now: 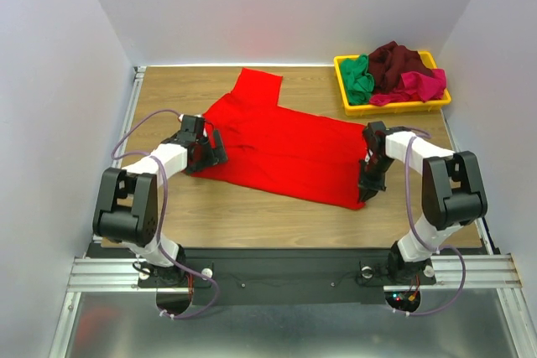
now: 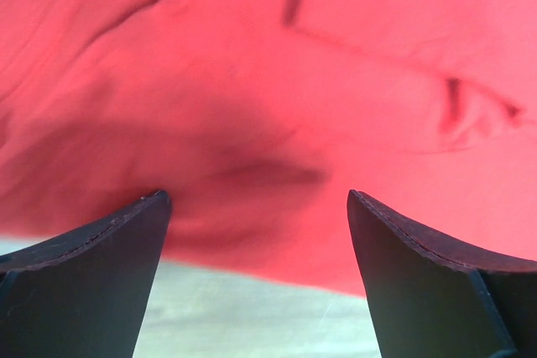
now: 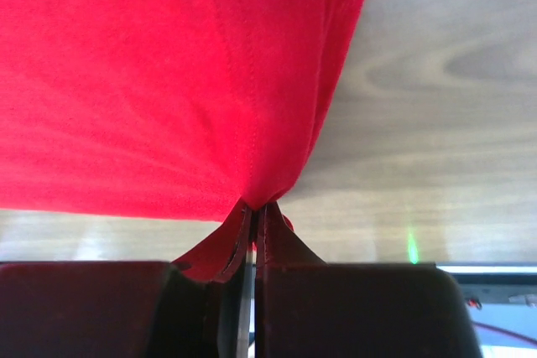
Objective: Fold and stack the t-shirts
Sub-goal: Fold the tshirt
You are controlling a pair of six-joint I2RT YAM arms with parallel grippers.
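On the wooden table [image 1: 252, 215] the red t-shirt [image 1: 285, 144] lies spread flat; the other t-shirts [image 1: 394, 69] sit heaped in the yellow tray [image 1: 341, 85]. The right gripper [image 3: 254, 211] pinches the spread shirt's near-right corner tight; the left gripper [image 2: 256, 203] gapes wide at its left edge, empty.

Yellow plastic tray [image 1: 394, 107] at the far right corner of the wooden table [image 1: 252, 215]

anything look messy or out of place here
Nothing damaged or spilled. The green t-shirt, dark maroon t-shirt and magenta-pink t-shirt lie crumpled in a heap in the yellow tray, and the red t-shirt lies askew on the table, wrinkled.
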